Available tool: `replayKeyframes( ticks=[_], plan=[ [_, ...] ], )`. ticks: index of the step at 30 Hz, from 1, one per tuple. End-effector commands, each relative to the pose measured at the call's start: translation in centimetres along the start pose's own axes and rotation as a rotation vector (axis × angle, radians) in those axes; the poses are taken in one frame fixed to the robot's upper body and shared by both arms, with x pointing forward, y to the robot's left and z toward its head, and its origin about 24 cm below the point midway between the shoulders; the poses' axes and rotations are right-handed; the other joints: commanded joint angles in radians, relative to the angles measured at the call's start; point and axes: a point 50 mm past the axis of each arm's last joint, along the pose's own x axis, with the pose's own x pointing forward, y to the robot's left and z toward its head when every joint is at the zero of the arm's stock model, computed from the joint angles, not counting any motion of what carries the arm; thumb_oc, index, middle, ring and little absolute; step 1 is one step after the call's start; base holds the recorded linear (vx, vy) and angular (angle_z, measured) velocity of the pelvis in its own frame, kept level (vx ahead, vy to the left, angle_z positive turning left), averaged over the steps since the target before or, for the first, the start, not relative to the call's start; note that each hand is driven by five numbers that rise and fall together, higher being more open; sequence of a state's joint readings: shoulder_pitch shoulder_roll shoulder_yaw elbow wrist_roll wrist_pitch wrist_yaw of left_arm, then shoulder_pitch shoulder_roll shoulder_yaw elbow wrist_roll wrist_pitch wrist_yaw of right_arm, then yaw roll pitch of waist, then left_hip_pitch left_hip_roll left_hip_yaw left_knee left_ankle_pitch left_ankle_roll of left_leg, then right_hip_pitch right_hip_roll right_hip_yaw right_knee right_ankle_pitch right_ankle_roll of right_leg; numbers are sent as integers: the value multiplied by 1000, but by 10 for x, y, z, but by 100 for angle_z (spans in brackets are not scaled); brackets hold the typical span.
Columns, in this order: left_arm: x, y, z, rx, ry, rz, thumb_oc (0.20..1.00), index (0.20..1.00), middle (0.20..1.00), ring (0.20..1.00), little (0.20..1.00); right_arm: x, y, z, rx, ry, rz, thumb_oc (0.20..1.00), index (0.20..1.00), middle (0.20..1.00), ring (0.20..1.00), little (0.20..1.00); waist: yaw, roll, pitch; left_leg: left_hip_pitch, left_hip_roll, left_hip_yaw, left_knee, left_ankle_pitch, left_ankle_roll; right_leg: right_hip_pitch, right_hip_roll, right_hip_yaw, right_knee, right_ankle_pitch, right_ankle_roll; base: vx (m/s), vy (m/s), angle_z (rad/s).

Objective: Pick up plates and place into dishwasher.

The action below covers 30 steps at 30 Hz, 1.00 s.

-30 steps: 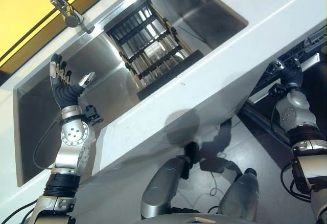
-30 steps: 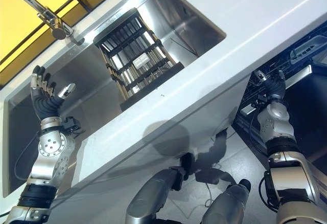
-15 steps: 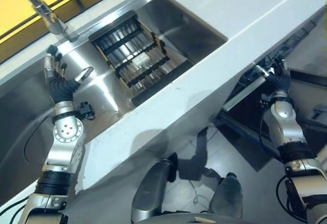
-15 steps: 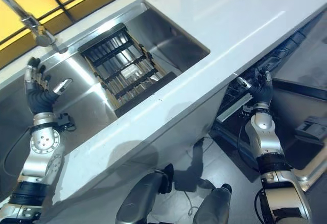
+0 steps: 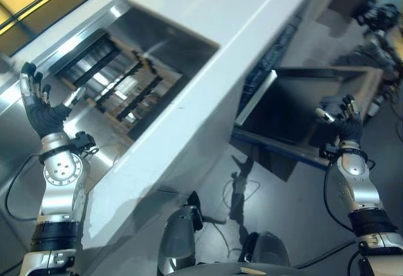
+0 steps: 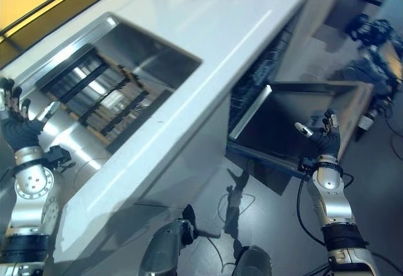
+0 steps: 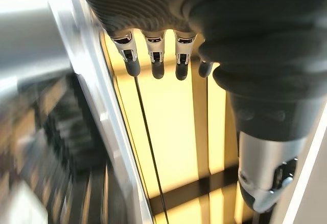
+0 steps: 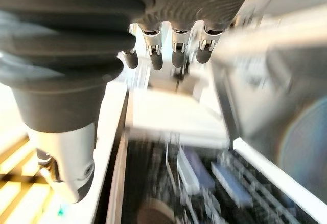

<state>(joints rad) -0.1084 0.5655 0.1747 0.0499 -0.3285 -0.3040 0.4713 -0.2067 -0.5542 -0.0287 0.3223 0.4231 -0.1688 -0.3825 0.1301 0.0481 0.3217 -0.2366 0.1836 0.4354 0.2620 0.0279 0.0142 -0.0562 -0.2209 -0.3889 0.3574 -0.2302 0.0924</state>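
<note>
Right hand (image 5: 341, 120) now hovers spread and empty over the lowered dishwasher door (image 5: 296, 112); left hand (image 5: 43, 107) spread at nine o'clock; plates, none visible in the sink (image 5: 119, 80) rack, are probably stiff, breakable, best gripped by rims.

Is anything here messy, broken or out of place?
Nothing looks spilled or broken. The dish rack sits in the sink, the dishwasher door hangs open, and both the left hand and right hand are open and empty.

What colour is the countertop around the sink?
White; the countertop shows best in the right eye view.
</note>
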Motion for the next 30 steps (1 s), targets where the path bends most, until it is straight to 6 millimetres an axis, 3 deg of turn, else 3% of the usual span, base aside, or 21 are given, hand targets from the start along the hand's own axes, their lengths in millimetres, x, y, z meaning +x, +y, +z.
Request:
replayKeyframes(
  ticks=[1, 4, 5, 6, 11, 14, 19, 21, 22, 24, 25, 30],
  plan=[
    [0, -3, 7, -18, -64, -7, 1000, 1000, 1000, 1000, 1000, 5, -2, 19, 49, -122, -45, 1000, 1000, 1000, 1000, 1000, -15, -59, -38, -52, -66, -15, 80, -130, 22, 137, -73, -2, -45, 154, -22, 0, 0, -23],
    [0, -3, 7, -18, -64, -7, 1000, 1000, 1000, 1000, 1000, 5, -2, 19, 49, -122, -45, 1000, 1000, 1000, 1000, 1000, -15, -59, -38, -52, -66, -15, 80, -130, 22, 137, -73, -2, -45, 154, -22, -40, -48, -4],
    [-1, -6, 7, -14, -61, -34, 1000, 1000, 1000, 1000, 1000, 0, -5, 20, 41, -131, -149, 1000, 1000, 1000, 1000, 1000, -36, -51, -24, -71, -29, -13, 78, -94, 1, 136, -16, 28, -84, 79, -31, -300, -166, 4],
    [-5, -7, 3, -9, -46, -21, 1000, 1000, 1000, 1000, 1000, -1, -13, 16, 43, -112, -271, 1000, 1000, 1000, 1000, 1000, -69, -24, 2, -93, 24, -8, 98, -72, -12, 118, 9, 51, -72, 21, -44, -349, -173, 11],
    [-16, -5, -4, 2, -2, -24, 1000, 1000, 1000, 1000, 1000, -12, -23, -3, 44, -26, -393, 1000, 1000, 1000, 1000, 1000, -107, 11, 23, -110, 70, 4, 160, -88, -14, 54, 19, 73, 36, -29, -72, -87, -4, -20],
    [-21, -6, -8, -6, 17, -14, 1000, 1000, 1000, 1000, 1000, -17, -26, -10, 23, -4, -389, 1000, 1000, 1000, 1000, 1000, -134, 50, 39, -134, 90, 4, 197, -87, -20, -15, 13, 97, 138, -62, -94, -11, 120, -24],
    [-26, -17, -10, -48, 24, 18, 1000, 1000, 1000, 1000, 1000, -15, -18, -18, 51, 38, -303, 1000, 1000, 1000, 1000, 1000, -168, 133, 103, -205, 76, -56, 242, -58, -33, -214, 15, 166, 356, -134, -138, -88, 176, -28],
    [-24, -23, -8, -57, 15, 22, 1000, 1000, 1000, 1000, 1000, -12, -12, -18, 117, 49, -280, 1000, 1000, 1000, 1000, 1000, -175, 147, 122, -249, 71, -66, 271, -57, -31, -289, 15, 181, 427, -158, -152, -133, 88, -42],
    [-23, -24, -7, -62, 11, 23, 1000, 1000, 1000, 1000, 1000, -11, -11, -18, 131, 47, -272, 1000, 1000, 1000, 1000, 1000, -181, 148, 130, -263, 62, -83, 299, -83, -41, -314, 10, 198, 470, -190, -153, -98, 54, -17],
    [-19, -31, -6, -75, 8, 17, 1000, 1000, 1000, 1000, 1000, -7, -5, -20, 203, 57, -270, 1000, 1000, 1000, 1000, 1000, -190, 170, 161, -303, 68, -70, 326, -73, -23, -395, 5, 201, 553, -204, -175, -102, 39, 4],
    [-17, -35, -5, -79, 8, 6, 1000, 1000, 1000, 1000, 1000, -5, -3, -21, 209, 59, -285, 1000, 1000, 1000, 1000, 1000, -198, 170, 174, -324, 49, -86, 377, -123, -28, -428, -5, 219, 611, -246, -177, -36, -8, 4],
    [-12, -50, 2, -93, -4, -23, 1000, 1000, 1000, 1000, 1000, 8, 2, -14, 273, 48, -311, 1000, 1000, 1000, 1000, 1000, -202, 197, 198, -445, 26, -106, 511, -180, -3, -602, -47, 249, 795, -306, -193, -32, -11, 12]
  ],
)
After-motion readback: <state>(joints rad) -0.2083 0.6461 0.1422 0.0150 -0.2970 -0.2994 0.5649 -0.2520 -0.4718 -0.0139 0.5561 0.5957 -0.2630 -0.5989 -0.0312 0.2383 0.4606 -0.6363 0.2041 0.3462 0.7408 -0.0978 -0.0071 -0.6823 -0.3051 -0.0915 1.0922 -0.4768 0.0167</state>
